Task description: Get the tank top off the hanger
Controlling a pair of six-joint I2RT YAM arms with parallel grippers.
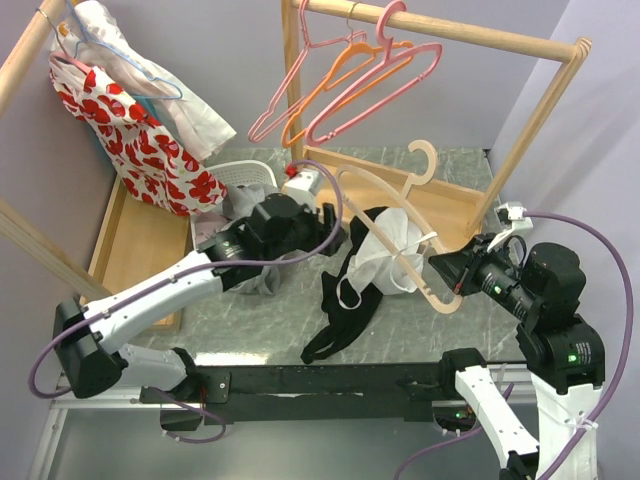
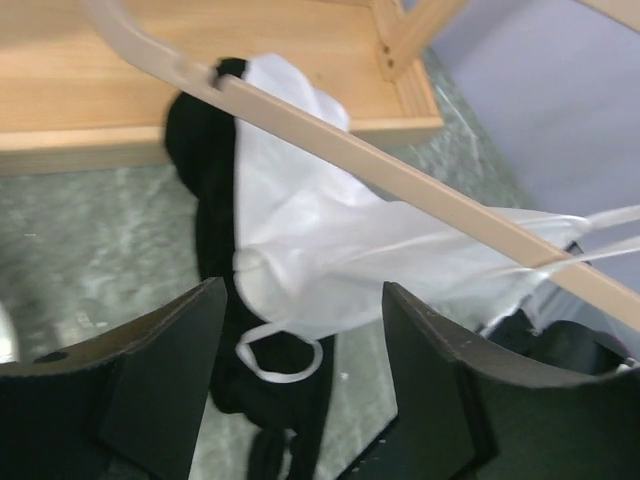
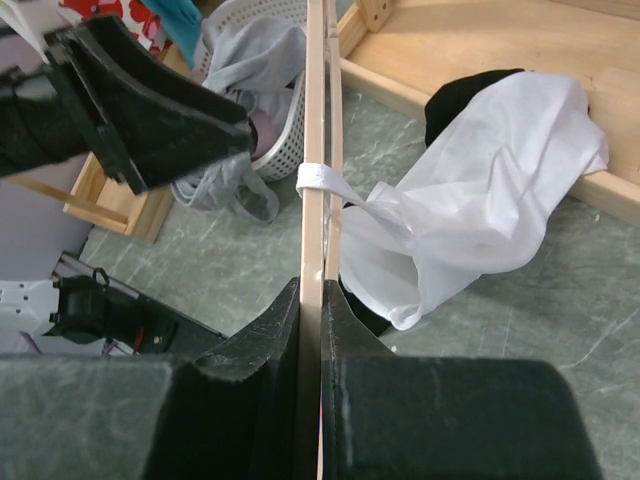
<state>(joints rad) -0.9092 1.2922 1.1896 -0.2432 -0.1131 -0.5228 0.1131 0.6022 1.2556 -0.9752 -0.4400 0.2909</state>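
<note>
Tank top [image 3: 490, 200]: white, thin fabric, still on the hanger [image 3: 313, 120], bunched up and sagging below the bar. One strap [image 3: 320, 178] is looped over the pale wooden bar, just ahead of the right gripper.

Right gripper [image 3: 312, 290]: jaws clamped on the hanger bar, wood pinched between both fingers. In the top view it [image 1: 445, 268] holds the lower end of the hanger, which is tilted with its hook pointing up and away toward the back of the table.

Left gripper [image 2: 302, 295]: jaws spread wide, nothing between them. Close to the tank top [image 2: 320, 250] on its left side and pointed at the cloth; contact cannot be told. The hanger bar runs diagonally across the left wrist view, above the fingers. Thin white straps trail off toward the right.

Black garment [image 1: 335, 320]: crumpled on the marbled table [image 1: 250, 310], lying partly under and behind the white cloth and stretching toward the near edge.

White basket [image 1: 240, 175]: behind the left arm, with grey clothing [image 3: 255, 55] spilling over its rim.

Further out: a wooden rack [image 1: 450, 30] with pink and orange hangers [image 1: 350, 70] on its rail. A red-flowered garment [image 1: 130, 130] hangs at far left.
</note>
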